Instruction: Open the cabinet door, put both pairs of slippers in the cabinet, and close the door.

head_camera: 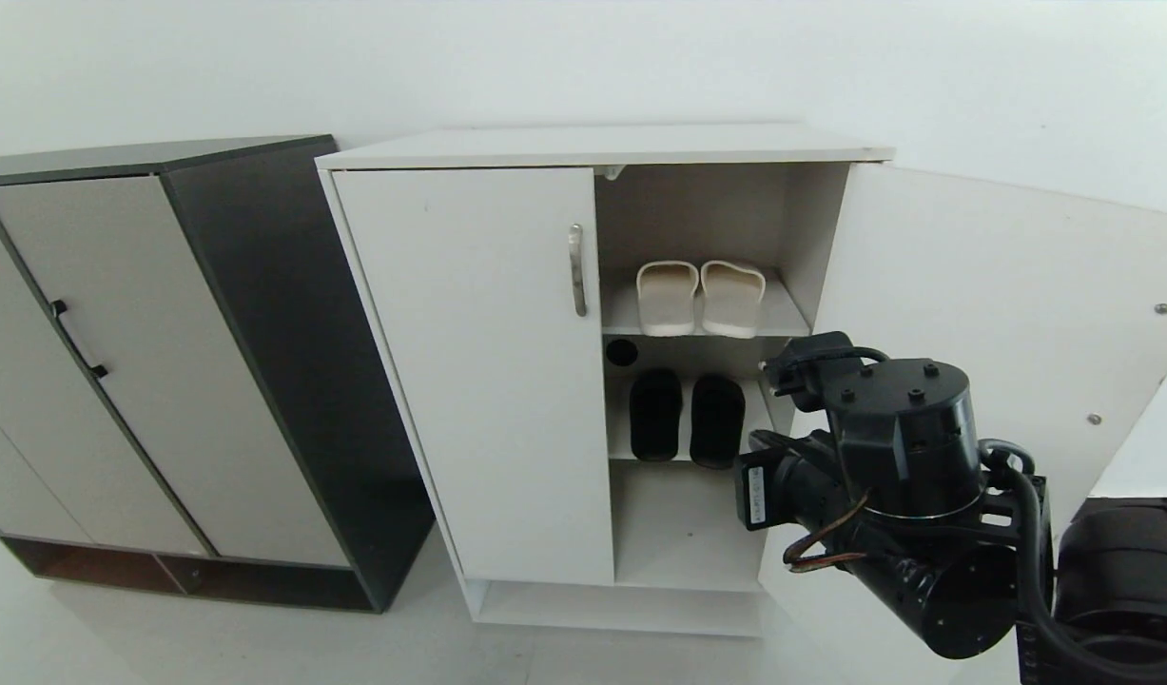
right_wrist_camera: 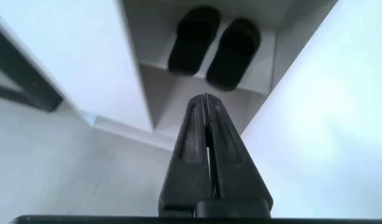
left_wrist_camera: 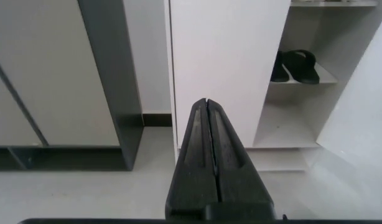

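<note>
White soft slippers (head_camera: 730, 300) shelved, black soft slippers (head_camera: 716, 419) on the shelf below, so left gripper (left_wrist_camera: 207, 102) and right gripper (right_wrist_camera: 206, 98) fingers clench nothing.

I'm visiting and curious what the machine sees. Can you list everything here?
white cabinet: one, white, centre, left door shut
open door: one, white, cabinet's right side
handle: one, silver, on shut door
white slippers: one pair, off-white, upper shelf
black slippers: one pair, black, shelf below
grey cabinet: one, dark grey, pale doors, left of white cabinet
left gripper: one, black, shut, facing shut door
right gripper: one, black, shut, facing black slippers
</note>
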